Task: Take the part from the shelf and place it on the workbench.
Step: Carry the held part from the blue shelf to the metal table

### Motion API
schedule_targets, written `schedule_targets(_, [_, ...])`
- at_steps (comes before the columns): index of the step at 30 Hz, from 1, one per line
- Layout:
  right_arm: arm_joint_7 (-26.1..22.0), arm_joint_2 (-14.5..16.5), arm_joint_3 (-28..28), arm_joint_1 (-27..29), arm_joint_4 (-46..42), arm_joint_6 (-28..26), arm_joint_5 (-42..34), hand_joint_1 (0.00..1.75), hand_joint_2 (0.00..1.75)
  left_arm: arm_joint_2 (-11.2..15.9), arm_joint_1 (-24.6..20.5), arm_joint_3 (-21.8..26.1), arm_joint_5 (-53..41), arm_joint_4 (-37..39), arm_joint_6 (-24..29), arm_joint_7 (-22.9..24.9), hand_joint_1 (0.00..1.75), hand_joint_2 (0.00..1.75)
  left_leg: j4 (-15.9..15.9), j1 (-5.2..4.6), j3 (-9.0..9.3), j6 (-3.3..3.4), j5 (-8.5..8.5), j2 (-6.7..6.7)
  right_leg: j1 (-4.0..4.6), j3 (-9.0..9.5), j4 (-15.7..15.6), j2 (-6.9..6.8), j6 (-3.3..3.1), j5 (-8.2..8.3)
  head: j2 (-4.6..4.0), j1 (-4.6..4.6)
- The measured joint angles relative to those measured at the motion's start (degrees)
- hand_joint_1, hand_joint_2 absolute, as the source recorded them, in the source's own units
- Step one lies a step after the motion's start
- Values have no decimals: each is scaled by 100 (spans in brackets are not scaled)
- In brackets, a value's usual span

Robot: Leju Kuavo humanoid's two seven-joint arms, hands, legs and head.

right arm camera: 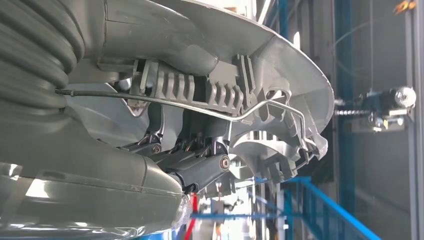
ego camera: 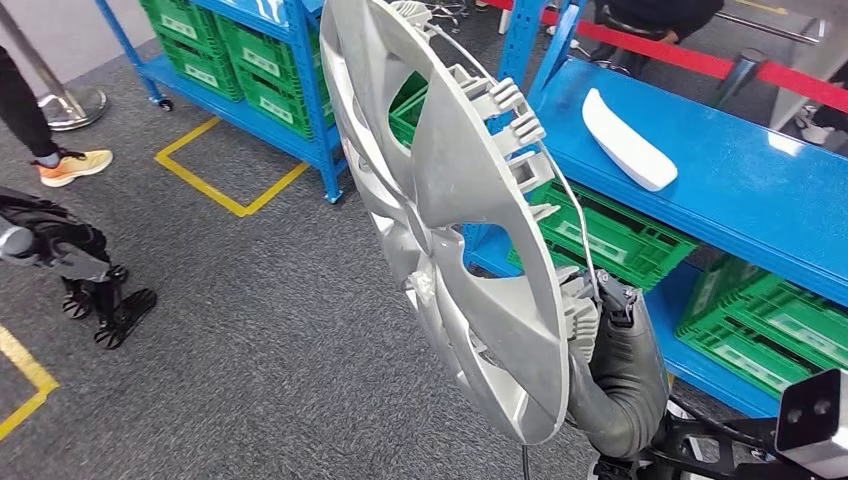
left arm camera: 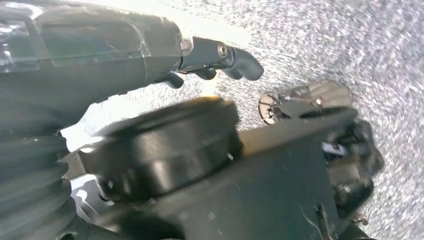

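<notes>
Silver plastic fills the middle of the head view: the part, a wheel cover, stands nearly on edge, its spoked face turned toward 9 o'clock and its clipped back, with a thin wire ring running along the clips, toward 3 o'clock. The right hand grips its rim at about 5 o'clock of the picture, above the ribbed grey cover of the wrist. In the right wrist view the dark fingers are pressed together and curled in against the cover's back, just under the row of clips and the wire ring. The cover hangs in the air above grey carpet, apart from the blue shelf at 2 o'clock, where a white curved piece lies on the top board. Green crates sit on the lower boards, and more green crates stand on a second blue rack at 11 o'clock. Yellow tape marks the floor. At 9 o'clock a person's orange shoe rests on the carpet. The left hand is out of the head view; in the left wrist view its fingers are apart and hold nothing.
</notes>
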Motion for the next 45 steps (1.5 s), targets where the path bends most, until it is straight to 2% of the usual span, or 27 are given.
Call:
schedule_targets(3, [0,0,0,-11,-1,1,0,175,175,-6,6,0,0,0,-1,0,0,175,4,-27,29,-2,2,-200,29,369,-969,216,-142,605,0,60])
schedule_targets(5, [0,0,0,-23,-1,3,-2,175,175,-15,4,-1,0,-1,-2,-1,0,175,2,-15,-12,-40,23,-281,47,503,-1317,329,-183,686,0,73])
schedule_targets(7, [0,-1,0,-30,-1,3,-4,175,175,-14,11,-2,0,-2,-2,-1,0,175,-10,2,-54,-104,53,-322,54,540,-1439,264,-187,685,0,81])
schedule_targets(9, [2,-1,1,-29,-1,3,-4,175,175,-9,16,-2,0,-1,-1,-1,0,175,88,-12,-112,-172,-38,-70,40,578,-1538,165,-206,736,0,53])
schedule_targets(11, [3,0,1,-27,-2,5,-4,175,175,-5,4,-2,0,-1,0,-5,0,175,573,3,-340,-248,-345,237,32,606,-1589,46,-224,764,0,-13])
schedule_targets(13, [3,0,2,-26,-1,7,-5,175,175,-3,-4,-2,0,-2,0,-13,0,175,1224,62,-646,-319,-628,284,29,608,-1588,-86,-230,758,0,-88])
schedule_targets(14, [3,0,2,-25,1,7,-5,175,175,0,-4,-1,0,-2,0,-15,0,175,1377,88,-711,-347,-645,286,24,610,-1584,-151,-224,752,0,-122])
schedule_targets(15, [3,0,2,-26,1,7,-5,175,175,3,-3,-1,0,-2,0,-17,0,175,1325,110,-668,-372,-558,301,16,613,-1576,-212,-209,741,0,-153])
schedule_targets(16, [3,0,2,-28,2,7,-6,175,175,5,-3,-1,0,-2,1,-16,0,175,1070,125,-517,-391,-390,351,4,619,-1561,-266,-184,725,0,-174])
schedule_targets(18, [3,0,2,-32,1,8,-5,175,175,7,-1,-2,-3,-1,1,-15,0,175,377,111,-143,-408,-115,620,-2,624,-1507,-358,-109,673,0,-223])
schedule_targets(20, [3,0,2,-39,1,10,-6,175,175,13,0,-2,-6,-1,0,-15,0,175,45,67,14,-328,-62,812,21,629,-1466,-441,-38,631,0,-247])
schedule_targets(22, [4,1,2,-51,1,15,-7,175,175,18,1,-2,-8,0,-3,-13,0,175,33,46,-1,-205,-62,722,28,656,-1476,-540,12,614,0,-228])
schedule_targets(24, [5,1,2,-67,1,20,-7,175,175,18,-2,-2,-11,0,-5,-9,0,175,14,52,-6,-126,-38,570,-2,645,-1388,-437,59,496,0,-192])
schedule_targets(25, [6,1,2,-71,1,24,-7,175,175,18,-7,-2,-13,0,-5,-8,0,175,5,59,-4,-90,-25,494,-13,571,-1196,-316,72,353,0,-168])
schedule_targets(27, [6,0,2,-72,2,30,-7,175,175,14,-18,-2,-15,0,-5,-8,0,175,2,47,-5,-40,-10,338,-15,271,-497,-92,69,-14,0,-101])
schedule_targets(29, [6,0,2,-71,8,34,-7,175,175,11,-13,-2,-15,0,-7,-8,0,175,4,17,-2,-13,-1,171,-5,-11,96,-27,39,-185,0,-37])
schedule_targets(30, [7,0,2,-71,12,35,-7,175,175,11,-6,-2,-15,0,-8,-8,0,175,4,2,5,-5,3,89,2,-38,124,-12,11,-110,0,-12])
schedule_targets(31, [7,0,2,-73,15,35,-7,175,175,11,-1,-2,-15,0,-8,-8,0,175,5,-12,17,-2,5,9,13,29,-60,13,-29,69,0,14])
schedule_targets(33, [6,0,1,-84,15,36,-7,175,175,3,1,-2,-16,0,-9,-9,0,175,6,-32,38,-5,9,-124,39,313,-752,188,-139,497,0,55])
schedule_targets(34, [5,1,1,-90,14,36,-7,175,175,-2,-2,-2,-17,1,-9,-9,0,175,10,-34,31,-15,15,-182,49,431,-1052,289,-183,630,0,58])
schedule_targets(36, [4,2,1,-104,13,39,-7,175,175,-13,-5,-2,-17,-1,-9,-9,0,175,7,-12,-21,-67,49,-270,70,529,-1322,380,-228,664,0,68])
schedule_targets(37, [4,2,1,-110,12,40,-7,175,175,-13,-1,-2,-17,-1,-10,-8,0,175,-4,0,-44,-104,72,-317,79,544,-1390,337,-230,671,0,75])
schedule_targets(39, [5,2,1,-115,15,41,-8,175,175,-11,11,-2,-18,-1,-12,-7,0,175,28,-4,-85,-163,40,-150,70,590,-1507,227,-240,715,0,74])
schedule_targets(41, [5,1,2,-109,15,43,-10,175,175,-5,6,-2,-16,0,-13,-5,0,175,382,-5,-255,-224,-211,172,52,629,-1595,103,-256,765,0,17])
schedule_targets(42, [4,1,3,-103,16,43,-11,175,175,-3,0,-2,-16,0,-13,-4,0,175,707,10,-411,-264,-390,264,54,634,-1605,40,-264,770,0,-23])
schedule_targets(44, [4,2,4,-99,18,44,-13,175,175,1,-6,-2,-15,-1,-13,-8,0,175,1307,63,-687,-332,-622,280,48,633,-1603,-101,-261,767,0,-94])
schedule_targets(45, [4,2,4,-98,21,44,-14,175,175,3,-7,-2,-15,-2,-13,-9,0,175,1380,84,-708,-359,-597,283,42,635,-1601,-166,-253,762,0,-127])
